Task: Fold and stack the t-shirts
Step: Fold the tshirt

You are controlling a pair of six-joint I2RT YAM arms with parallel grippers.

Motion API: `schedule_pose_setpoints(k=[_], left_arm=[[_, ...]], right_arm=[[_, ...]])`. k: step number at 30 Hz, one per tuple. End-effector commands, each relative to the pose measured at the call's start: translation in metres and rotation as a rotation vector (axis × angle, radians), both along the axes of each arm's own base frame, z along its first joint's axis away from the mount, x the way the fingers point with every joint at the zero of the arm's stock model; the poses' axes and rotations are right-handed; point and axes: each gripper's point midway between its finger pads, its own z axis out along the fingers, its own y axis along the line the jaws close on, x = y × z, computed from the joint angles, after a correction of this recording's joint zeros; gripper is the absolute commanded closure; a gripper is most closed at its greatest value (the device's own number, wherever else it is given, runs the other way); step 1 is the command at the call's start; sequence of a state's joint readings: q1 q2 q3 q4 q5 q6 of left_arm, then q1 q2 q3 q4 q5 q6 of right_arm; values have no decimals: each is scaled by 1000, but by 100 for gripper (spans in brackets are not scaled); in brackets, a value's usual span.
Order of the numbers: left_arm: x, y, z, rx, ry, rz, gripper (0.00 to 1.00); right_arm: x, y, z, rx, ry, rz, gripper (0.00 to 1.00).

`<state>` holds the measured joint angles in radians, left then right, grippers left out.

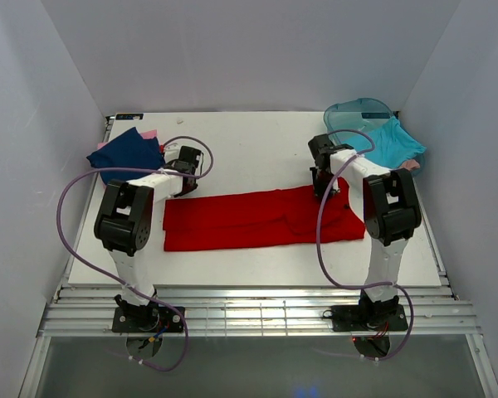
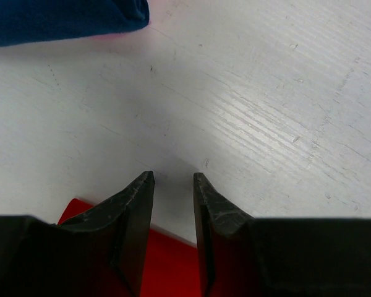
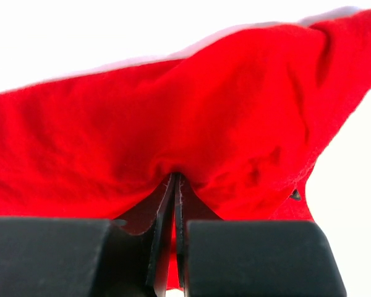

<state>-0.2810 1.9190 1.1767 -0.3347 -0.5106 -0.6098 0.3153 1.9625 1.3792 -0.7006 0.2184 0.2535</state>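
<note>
- Navy shirt (image 1: 129, 152) lies ahead-left of left gripper (image 2: 173, 176), likely parked as the stack.
- Left gripper: jaws partly apart, empty, over bare table (image 2: 266, 111); red shirt (image 1: 257, 220) edge just behind its fingertips.
- Right gripper (image 3: 174, 180): jaws pinched tight on a fold of red shirt, seemingly to lift it over.

the right gripper (image 3: 174, 180) is clamped on the red t-shirt (image 3: 222, 124), its two black jaws pressed together at lower centre with only a thin slit between them. the cloth gathers into creases at the pinch point and spreads upward across most of the frame. the background (image 3: 80, 37) above is overexposed white, with no detail readable.
</note>
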Motion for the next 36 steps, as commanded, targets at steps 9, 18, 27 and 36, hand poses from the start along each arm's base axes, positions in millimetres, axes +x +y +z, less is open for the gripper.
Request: schedule_pose_setpoints(k=[9, 18, 27, 36], left_arm=[[-49, 0, 42, 43, -40, -38, 61], [-86, -44, 141, -108, -260, -176, 69], [-132, -51, 90, -236, -134, -143, 100], [-129, -48, 54, -165, -42, -123, 100]], right_arm=[[89, 22, -14, 43, -71, 34, 92], [168, 56, 10, 132, -228, 94, 92], [184, 60, 89, 180, -511, 148, 89], [151, 31, 122, 103, -587, 113, 92]])
